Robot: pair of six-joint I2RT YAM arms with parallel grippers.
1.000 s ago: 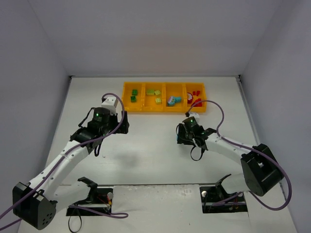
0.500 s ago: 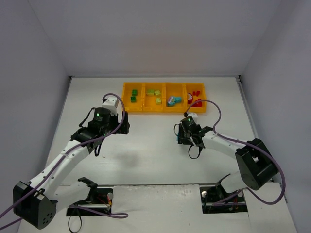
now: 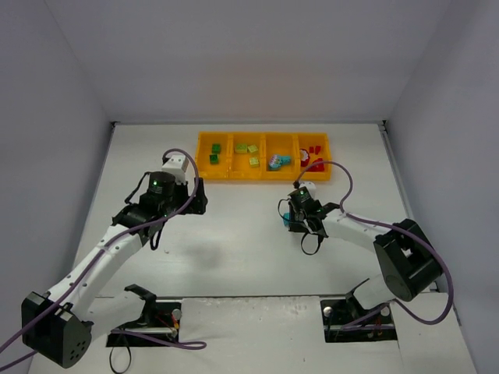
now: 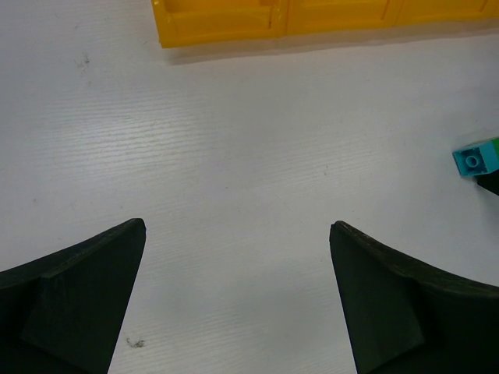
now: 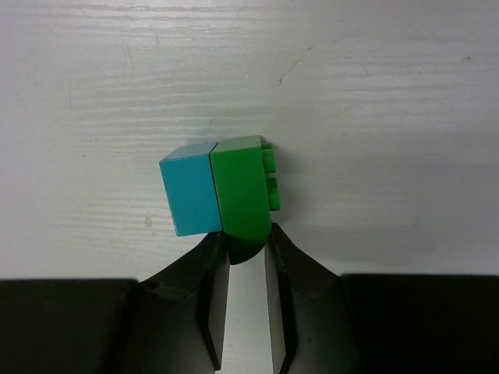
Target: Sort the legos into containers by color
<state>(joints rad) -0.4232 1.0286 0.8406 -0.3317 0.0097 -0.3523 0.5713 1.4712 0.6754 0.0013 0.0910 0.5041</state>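
The top camera looks down from the near side over the whole bench (image 3: pixel 234 249). Both wrist cameras sit close above it; all share the teal brick (image 4: pixel 473 160).

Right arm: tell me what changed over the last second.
The right arm swung its elbow in leftward, nudging the right gripper slightly left. A teal lego now shows beside it, joined to the green lego its jaws pinch. The left gripper, open, and the tray with its legos stayed put.

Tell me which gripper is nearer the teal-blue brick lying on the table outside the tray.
Right. The right gripper pinches the green brick that touches the teal-blue brick, just beside it. The left gripper hangs open, well off to that brick's left.
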